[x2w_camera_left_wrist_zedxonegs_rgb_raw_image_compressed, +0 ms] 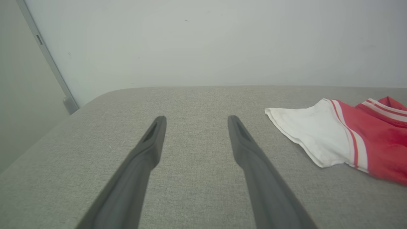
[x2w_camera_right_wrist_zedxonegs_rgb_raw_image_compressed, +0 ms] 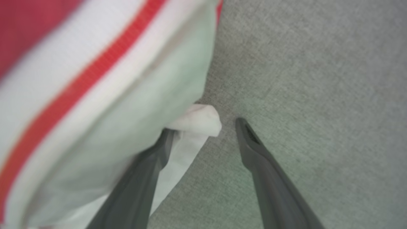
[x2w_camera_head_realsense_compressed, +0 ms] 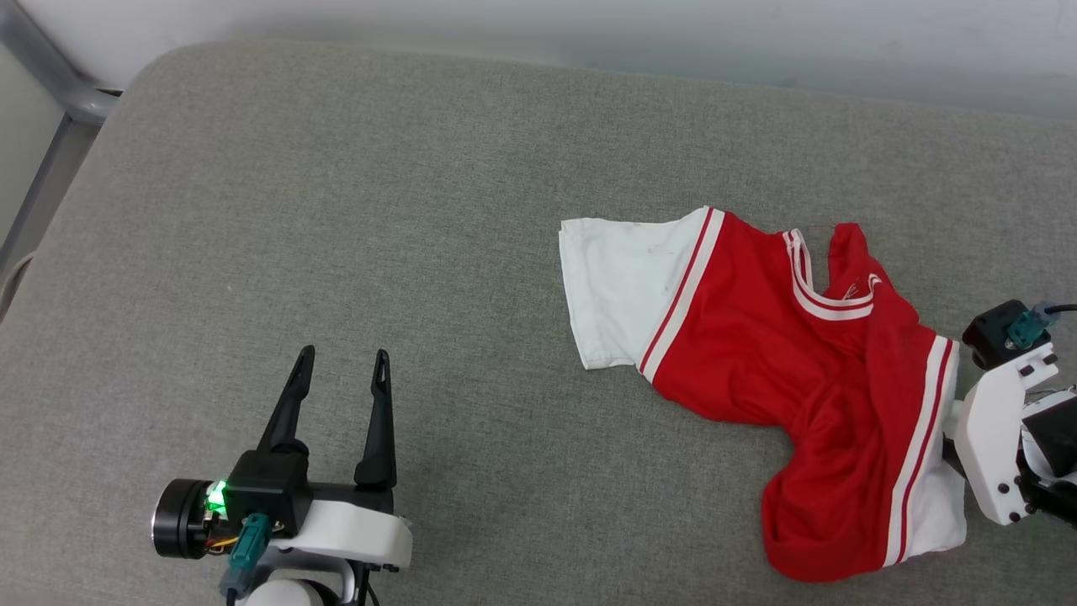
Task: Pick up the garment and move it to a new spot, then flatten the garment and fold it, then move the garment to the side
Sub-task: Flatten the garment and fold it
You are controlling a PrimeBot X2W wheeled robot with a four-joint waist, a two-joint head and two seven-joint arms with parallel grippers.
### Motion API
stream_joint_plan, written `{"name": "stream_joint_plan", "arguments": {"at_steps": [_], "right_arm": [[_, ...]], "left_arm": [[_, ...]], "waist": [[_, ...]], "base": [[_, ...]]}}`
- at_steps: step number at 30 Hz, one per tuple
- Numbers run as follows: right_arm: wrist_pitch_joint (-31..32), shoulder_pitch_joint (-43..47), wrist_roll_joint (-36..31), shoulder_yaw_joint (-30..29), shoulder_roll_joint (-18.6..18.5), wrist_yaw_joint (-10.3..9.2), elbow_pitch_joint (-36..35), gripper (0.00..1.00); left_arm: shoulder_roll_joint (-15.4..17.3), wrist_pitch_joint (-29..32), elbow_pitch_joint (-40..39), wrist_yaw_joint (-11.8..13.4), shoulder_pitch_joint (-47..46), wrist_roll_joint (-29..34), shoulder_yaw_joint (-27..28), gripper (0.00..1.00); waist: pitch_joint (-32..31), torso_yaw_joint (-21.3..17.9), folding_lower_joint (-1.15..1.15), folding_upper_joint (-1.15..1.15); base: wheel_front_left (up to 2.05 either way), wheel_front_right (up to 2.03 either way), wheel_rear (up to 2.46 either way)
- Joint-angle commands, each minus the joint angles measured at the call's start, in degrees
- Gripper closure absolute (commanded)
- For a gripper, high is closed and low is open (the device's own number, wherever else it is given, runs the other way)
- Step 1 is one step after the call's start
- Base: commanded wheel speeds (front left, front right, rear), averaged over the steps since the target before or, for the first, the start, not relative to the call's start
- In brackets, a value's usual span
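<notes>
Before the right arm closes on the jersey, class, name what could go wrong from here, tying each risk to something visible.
1. The right gripper has its fingers open at the white sleeve edge, one at a small fold, the other over bare cushion: closing may pinch only that fold and slip.
2. The garment lies bunched and twisted: lifting by one sleeve may tangle it further.
3. The left gripper hangs open, apart from the cloth, so the rest may drag.

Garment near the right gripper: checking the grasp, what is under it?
Grey cushion lies under the garment. In the right wrist view one finger of the open right gripper reaches beneath the white sleeve, partly covered by it. Anything else beneath is hidden.
</notes>
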Motion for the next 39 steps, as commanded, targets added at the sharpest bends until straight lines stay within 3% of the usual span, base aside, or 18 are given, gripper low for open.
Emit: {"name": "stream_joint_plan", "arguments": {"at_steps": [1,3,4,5,6,12,19,24,31,32,33,39], "right_arm": [[0.1,2.6,1.3,3.7,1.6,0.2,2.7,0.0],[-0.3,2.5,1.7,4.6,1.6,0.23,3.1,0.0],[-0.9,2.3,2.1,5.3,1.6,0.25,3.6,0.35],[-1.9,1.8,2.3,5.4,1.6,0.25,3.8,0.95],[-2.9,1.3,2.6,5.7,1.4,0.22,4.1,1.0],[-10.5,-3.1,4.4,2.5,-0.5,0.04,5.3,1.0],[-15.4,-1.9,5.6,-3.3,-3.7,0.07,10.2,1.0],[-17.0,-0.5,4.7,-6.7,-3.3,0.07,17.1,1.0],[-19.8,-1.0,3.3,-9.8,0.3,0.07,26.9,1.0],[-21.2,-1.6,3.1,-10.5,1.0,0.07,27.4,0.56],[-22.6,-2.0,2.7,-10.9,1.4,0.07,27.7,0.03],[-34.8,-3.6,-0.8,-14.3,3.5,0.07,27.3,0.0]], "left_arm": [[-0.1,-0.2,0.1,0.3,-0.4,-0.1,0.3,0.0],[-0.1,-0.2,0.1,0.4,-0.2,0.0,0.4,0.0],[-0.1,-0.2,0.1,0.4,0.1,0.1,0.5,0.0],[-0.1,-0.2,0.1,0.5,0.3,0.1,0.5,0.0],[-0.1,-0.2,0.2,0.5,0.4,0.2,0.6,0.0],[-0.1,-0.2,0.5,0.2,0.9,0.5,0.8,0.0],[-0.2,-0.2,0.3,0.2,2.0,0.6,1.2,0.0],[-0.2,-0.2,0.1,0.1,1.9,0.7,1.1,0.0],[-0.2,-0.2,0.2,0.0,1.8,0.7,1.8,0.0],[-0.2,-0.2,0.2,0.0,1.8,0.7,1.9,0.0],[-0.2,-0.2,0.3,0.1,1.9,0.7,2.1,0.0],[0.0,-0.2,0.8,-0.2,2.9,0.9,2.9,0.0]], "waist": [[-0.1,-0.1,0.0,0.0],[-0.3,-0.3,0.0,0.0],[-0.5,-0.5,0.0,0.0],[-0.6,-0.8,0.0,0.0],[-0.9,-1.0,0.0,0.0],[-2.6,-2.5,0.0,0.0],[-4.2,-3.1,0.0,0.0],[-4.2,-2.8,0.0,0.0],[-3.6,-2.1,0.0,0.0],[-3.7,-2.1,0.0,0.0],[-3.8,-2.2,0.0,0.0],[-6.2,-3.5,0.0,0.0]], "base": [[0.0,0.0,0.0],[0.0,0.0,0.0],[0.0,0.0,0.0],[0.0,0.0,0.0],[0.0,0.0,0.0],[0.0,0.0,0.0],[0.0,0.0,0.0],[0.0,0.0,0.0],[0.0,0.0,0.0],[0.0,0.0,0.0],[0.0,0.0,0.0],[0.0,0.0,0.0]]}}
